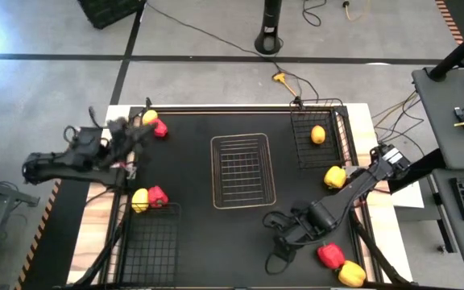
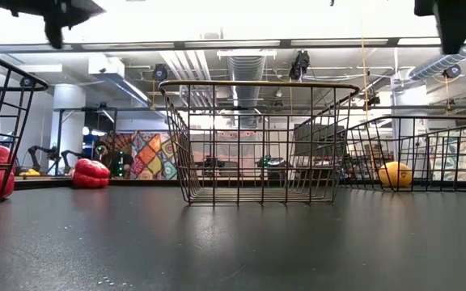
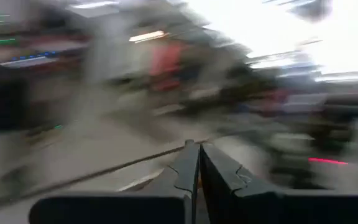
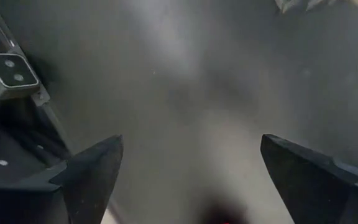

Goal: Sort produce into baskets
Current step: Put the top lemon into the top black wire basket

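In the high view the left gripper (image 1: 139,133) sits at the upper left of the mat, close to a lemon (image 1: 150,118) and a red pepper (image 1: 160,128); its wrist view is badly smeared, but the two fingers (image 3: 185,171) look pressed together with nothing between them. The right gripper (image 1: 279,242) hangs low and right of centre, fingers (image 4: 92,174) spread wide over bare mat. The pale basket (image 1: 243,170) lies mid-frame. A black basket (image 1: 312,137) at upper right holds one lemon (image 1: 318,134); another black basket (image 1: 147,246) sits at lower left. Just above it lie a yellow pepper (image 1: 140,200) and a red pepper (image 1: 158,196). A yellow pepper (image 1: 334,176) lies at the right, and a red pepper (image 1: 330,255) and a yellow pepper (image 1: 351,274) at lower right.
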